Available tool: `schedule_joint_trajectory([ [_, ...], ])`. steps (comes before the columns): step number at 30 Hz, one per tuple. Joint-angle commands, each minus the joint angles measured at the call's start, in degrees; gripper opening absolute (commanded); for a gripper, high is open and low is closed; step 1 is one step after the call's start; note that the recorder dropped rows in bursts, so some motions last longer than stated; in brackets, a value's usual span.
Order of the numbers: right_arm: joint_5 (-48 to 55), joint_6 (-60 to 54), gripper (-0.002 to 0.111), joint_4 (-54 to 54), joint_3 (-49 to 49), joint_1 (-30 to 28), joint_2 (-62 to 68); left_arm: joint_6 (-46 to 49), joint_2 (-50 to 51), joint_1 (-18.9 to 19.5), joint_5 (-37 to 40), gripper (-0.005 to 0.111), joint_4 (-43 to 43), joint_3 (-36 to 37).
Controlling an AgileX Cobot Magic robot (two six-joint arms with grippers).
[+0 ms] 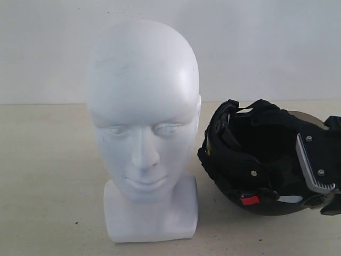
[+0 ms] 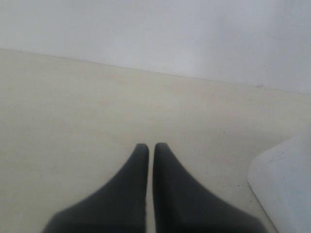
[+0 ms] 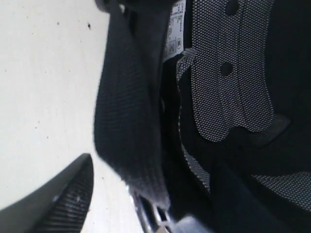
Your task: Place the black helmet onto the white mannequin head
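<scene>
Well, the glossy white mannequin head [image 1: 143,106] is standing left; the round matte black helmet [image 1: 250,154] is lying just right, padding showing. The right gripper [image 1: 317,165] is resting a ridged finger at its rim, grip unclear; the left gripper [image 2: 150,147] is pressing tapered fingers together.

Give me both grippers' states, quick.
Left gripper: shut, empty.
Right gripper: at the helmet rim; grip cannot be told.

We count one white mannequin head [image 1: 143,122], one black helmet [image 1: 256,154] with one red buckle [image 1: 249,200], one desk [image 1: 48,186], and two tools: left tool [image 2: 150,148], right tool [image 1: 318,177].
</scene>
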Motion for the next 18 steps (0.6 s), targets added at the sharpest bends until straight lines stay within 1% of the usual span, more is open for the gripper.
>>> schedule_joint_trajectory([
  [1,-1.3,-1.0,0.065,0.4,0.0,-0.3,2.1,0.2,-0.2,0.0,0.1,0.004,-0.4,0.2],
  [6,-2.0,-2.1,0.065,0.5,0.0,-0.3,4.4,0.2,-0.2,0.0,0.1,0.004,-0.4,0.2],
  [11,-3.0,-3.3,0.064,3.2,0.0,-0.3,6.1,0.2,-0.2,0.0,0.1,0.004,-0.4,0.2],
  [12,-3.0,-3.7,0.061,3.9,0.0,-0.3,6.3,0.2,-0.2,0.0,0.1,0.004,-0.4,0.2],
  [14,-3.0,-3.8,0.051,4.2,0.0,-0.2,6.6,0.2,-0.2,0.0,0.1,0.004,-0.4,0.2],
  [18,-3.1,-3.8,0.019,4.2,0.0,-0.2,6.7,0.2,-0.2,0.0,0.1,0.004,-0.4,0.2],
])
